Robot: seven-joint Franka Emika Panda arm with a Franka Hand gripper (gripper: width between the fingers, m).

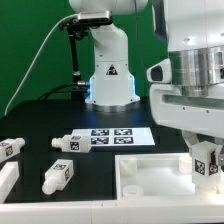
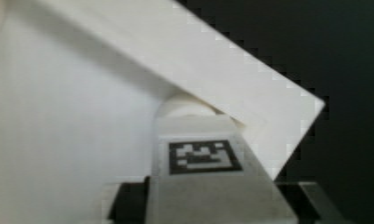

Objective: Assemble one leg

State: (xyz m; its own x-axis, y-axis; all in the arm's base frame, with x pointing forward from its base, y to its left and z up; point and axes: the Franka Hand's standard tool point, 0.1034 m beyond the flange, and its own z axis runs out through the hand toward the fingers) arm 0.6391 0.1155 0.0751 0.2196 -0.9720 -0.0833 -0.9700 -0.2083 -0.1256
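My gripper point(image 1: 205, 165) is shut on a white leg point(image 1: 207, 158) with a black-and-white tag and holds it upright over the near right corner of the large white tabletop piece point(image 1: 150, 172). In the wrist view the leg point(image 2: 203, 150) stands between the dark fingers point(image 2: 136, 200), and its stub end points down at the tabletop piece point(image 2: 77, 120) close to its corner. Three more legs lie on the black table: one at the exterior view's far left point(image 1: 10, 148), one left of the marker board point(image 1: 68, 142), and one nearer the front point(image 1: 58, 175).
The marker board point(image 1: 118, 136) lies flat at mid table. The robot's white base point(image 1: 110, 75) stands behind it, with a black stand point(image 1: 76, 50) beside it. A white block point(image 1: 6, 180) sits at the exterior view's left edge.
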